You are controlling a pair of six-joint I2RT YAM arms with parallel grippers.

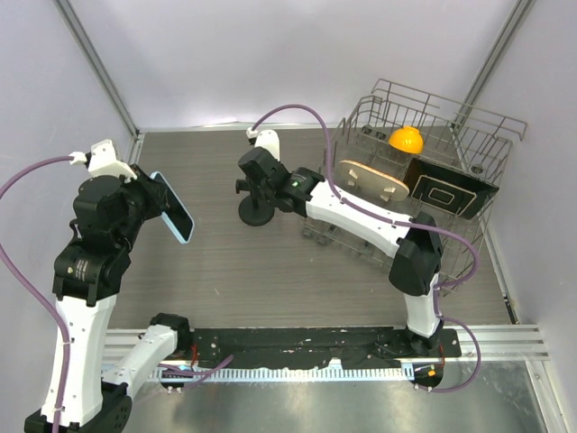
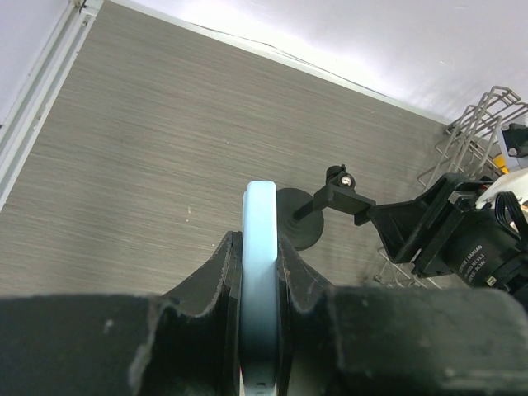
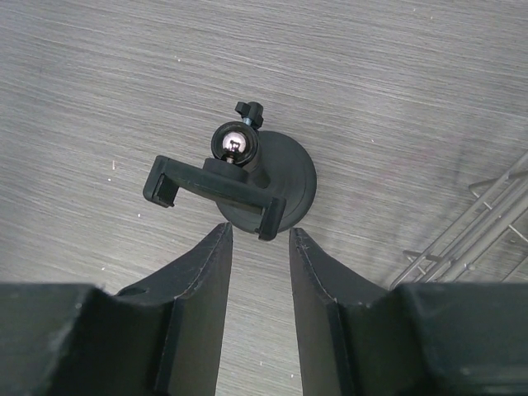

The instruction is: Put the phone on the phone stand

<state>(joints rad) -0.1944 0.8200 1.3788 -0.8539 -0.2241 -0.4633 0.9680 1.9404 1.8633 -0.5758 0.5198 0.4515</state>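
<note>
The phone [image 1: 180,219], with a light blue case edge, is held off the table at the left by my left gripper [image 1: 165,202]. In the left wrist view both fingers press the phone's [image 2: 261,239] sides, and the left gripper [image 2: 259,247] is shut on it edge-up. The black phone stand [image 1: 256,215] stands mid-table, with a round base [image 3: 293,177] and its clamp [image 3: 206,188] on top. My right gripper [image 3: 260,233] is open and empty right above the stand, its fingertips just short of the clamp's end. The stand [image 2: 299,221] lies ahead and right of the phone.
A wire dish rack [image 1: 469,135] stands at the right. It holds an orange object [image 1: 406,140], a wooden board [image 1: 370,180] and a dark board with a white outline [image 1: 448,189]. Walls close in the back and sides.
</note>
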